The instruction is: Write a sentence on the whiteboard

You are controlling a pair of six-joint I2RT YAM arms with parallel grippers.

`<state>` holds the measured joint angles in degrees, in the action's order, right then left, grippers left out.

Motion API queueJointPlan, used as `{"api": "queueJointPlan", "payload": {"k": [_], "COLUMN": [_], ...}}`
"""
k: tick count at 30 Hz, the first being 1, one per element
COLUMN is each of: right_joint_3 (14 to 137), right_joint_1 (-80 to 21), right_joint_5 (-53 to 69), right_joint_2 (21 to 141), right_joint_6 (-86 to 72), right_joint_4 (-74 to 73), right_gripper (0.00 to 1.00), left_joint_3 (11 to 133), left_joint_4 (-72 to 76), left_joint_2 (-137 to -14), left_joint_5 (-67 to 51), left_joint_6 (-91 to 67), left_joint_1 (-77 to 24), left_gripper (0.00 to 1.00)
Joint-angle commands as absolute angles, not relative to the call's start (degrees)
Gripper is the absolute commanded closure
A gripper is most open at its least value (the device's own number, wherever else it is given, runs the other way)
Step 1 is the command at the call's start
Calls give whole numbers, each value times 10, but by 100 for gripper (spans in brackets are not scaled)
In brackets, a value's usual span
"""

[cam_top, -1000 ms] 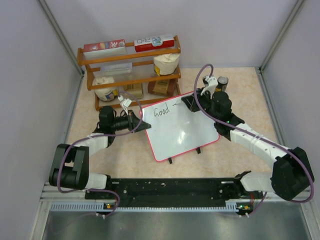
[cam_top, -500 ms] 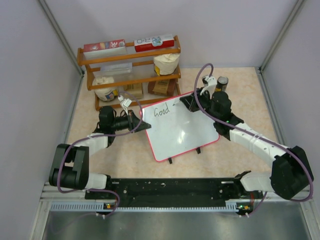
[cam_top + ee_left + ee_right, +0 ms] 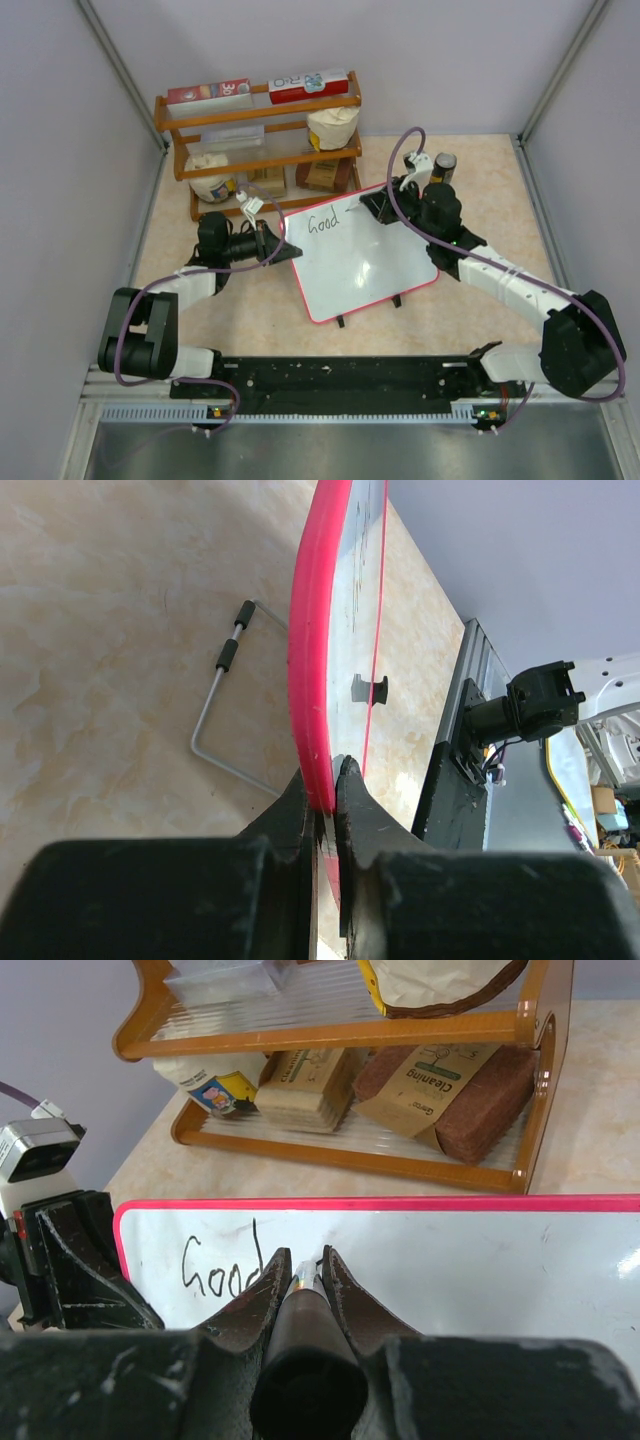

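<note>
Whiteboard, rectangular, glossy white, rounded corners, thin red-pink frame (image 3: 365,262): the top external view places it at the middle of the table (image 3: 480,170), turned askew. Sentence, thin black cursive marker script (image 3: 323,221): one word, "Good", stands at the board's far left corner; most of the white face is bare. Judged progress: early, with the first word complete and everything after it left to write. Left gripper, black, two-finger (image 3: 268,243): at the board's left edge. Right gripper, black, two-finger (image 3: 372,205): over the board's far edge, just right of the word. Shelf rack, orange-brown wood, stocked with boxes and bags (image 3: 260,115): at the table's far edge, behind the board.

Left wrist view. Left gripper pinched tight on the red-pink frame, one of its fingers (image 3: 290,815) on each face of the board. Wire bracket, bent grey metal with black sleeve (image 3: 222,705): on the table beside the board.

Right wrist view. Right gripper clamped on marker pen, black, round-barrelled (image 3: 303,1325), the barrel between both fingers and its tip at the white surface just right of the "d"; actual contact is too fine to confirm. Judged step in hand: starting the second word.
</note>
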<state>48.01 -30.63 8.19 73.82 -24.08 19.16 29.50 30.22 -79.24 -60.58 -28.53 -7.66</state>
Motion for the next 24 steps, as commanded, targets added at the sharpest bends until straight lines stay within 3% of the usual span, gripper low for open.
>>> {"api": "queueJointPlan", "payload": {"k": [1,24], "right_joint_3": [488,519], "right_joint_1": [-307,-307], "right_joint_5": [76,71], "right_joint_2": [728,746], "right_joint_6": [-234,-236], "right_joint_4": [209,218], "right_gripper": [100,100], "left_joint_3": [265,265], "left_joint_4": [247,247], "left_joint_2": [-806,-807], "left_joint_5": [-590,-591], "left_joint_6": [-153,-152], "left_joint_1": [-101,-101], "left_gripper": [100,100]}}
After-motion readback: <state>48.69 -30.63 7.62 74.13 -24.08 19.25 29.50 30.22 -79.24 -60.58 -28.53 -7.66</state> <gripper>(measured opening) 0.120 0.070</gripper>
